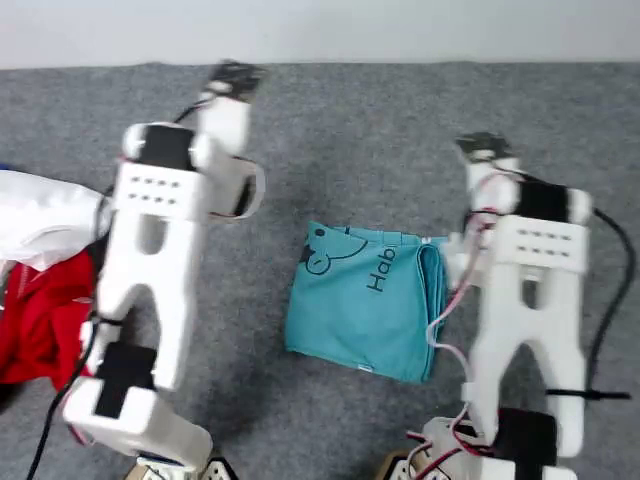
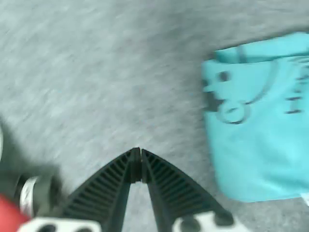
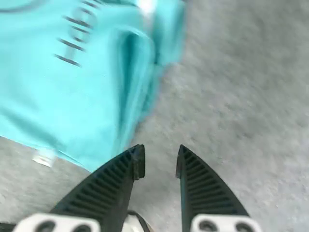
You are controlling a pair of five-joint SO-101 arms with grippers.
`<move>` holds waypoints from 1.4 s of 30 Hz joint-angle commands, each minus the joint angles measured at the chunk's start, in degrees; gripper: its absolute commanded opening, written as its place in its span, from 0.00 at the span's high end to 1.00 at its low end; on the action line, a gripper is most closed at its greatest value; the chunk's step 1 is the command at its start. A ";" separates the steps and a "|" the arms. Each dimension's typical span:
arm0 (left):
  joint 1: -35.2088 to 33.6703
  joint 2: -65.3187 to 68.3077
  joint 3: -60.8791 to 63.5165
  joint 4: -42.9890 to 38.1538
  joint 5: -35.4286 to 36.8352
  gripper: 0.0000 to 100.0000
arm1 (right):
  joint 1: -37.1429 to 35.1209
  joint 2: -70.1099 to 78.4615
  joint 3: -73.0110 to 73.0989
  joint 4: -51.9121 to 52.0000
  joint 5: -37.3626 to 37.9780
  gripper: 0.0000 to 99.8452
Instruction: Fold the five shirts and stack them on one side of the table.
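Note:
A teal shirt (image 1: 365, 300) with dark print lies folded on the grey table (image 1: 340, 140), between the two arms. My left gripper (image 2: 140, 157) is shut with nothing in it and hangs over bare table, off to the side of the teal shirt (image 2: 260, 130). My right gripper (image 3: 159, 157) is open a little and empty. It hovers over the table just off the layered edge of the teal shirt (image 3: 72, 82). In the high view the left arm (image 1: 160, 250) stands left of the shirt and the right arm (image 1: 530, 270) stands right of it.
A loose pile with a white shirt (image 1: 40, 215) and a red shirt (image 1: 40, 320) sits at the table's left edge, beside the left arm's base. The arm bases and cables (image 1: 450, 440) crowd the front edge. Grey cloth stretches bare toward the back.

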 commanded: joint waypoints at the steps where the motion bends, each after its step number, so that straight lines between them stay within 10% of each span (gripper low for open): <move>1: -7.30 -5.19 2.95 1.58 0.44 1.00 | -7.78 -2.15 -0.26 -4.97 -5.19 0.88; 10: -15.47 -7.12 4.18 1.49 -0.09 1.00 | -13.23 11.65 0.26 -19.47 -9.23 0.88; 42: -15.38 -6.95 4.44 1.41 -5.27 1.00 | -10.15 26.33 -15.74 -11.30 -8.79 0.88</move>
